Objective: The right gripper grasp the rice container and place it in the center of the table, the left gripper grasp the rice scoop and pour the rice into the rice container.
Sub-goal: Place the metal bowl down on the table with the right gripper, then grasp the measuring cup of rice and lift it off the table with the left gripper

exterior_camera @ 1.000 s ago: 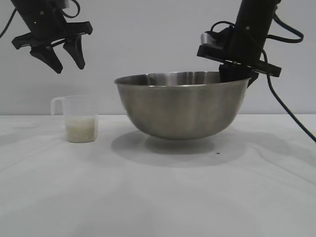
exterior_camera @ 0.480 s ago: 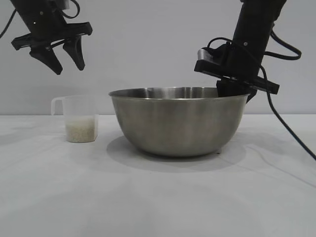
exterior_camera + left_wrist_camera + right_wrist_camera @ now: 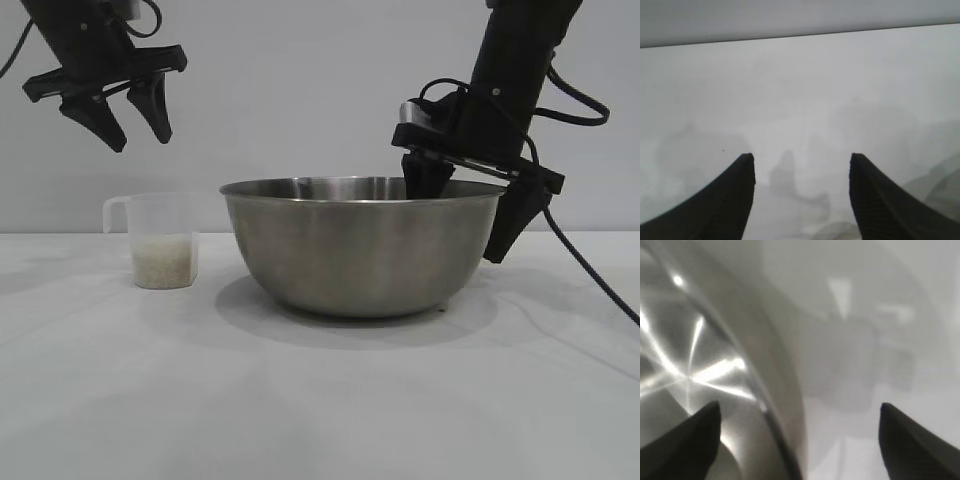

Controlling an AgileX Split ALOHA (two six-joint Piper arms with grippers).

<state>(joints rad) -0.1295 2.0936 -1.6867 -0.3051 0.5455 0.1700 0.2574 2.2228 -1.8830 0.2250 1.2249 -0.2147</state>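
A large brushed-steel rice container (image 3: 362,245) sits on the white table (image 3: 320,400). The right gripper (image 3: 465,205) straddles its thin rim, fingers spread wide — one inside, one outside, gripping nothing. Beside the bowl stands the rice scoop (image 3: 160,240), a small translucent plastic cup with cream rice (image 3: 163,262) at its bottom. It looks light, stiff and easily tipped; its side handle seems the best hold. Above it hangs the left gripper (image 3: 128,125), fingers parted.

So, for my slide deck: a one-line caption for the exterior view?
Right gripper open astride the rice container's rim, bowl on the table; left gripper open above the rice scoop.
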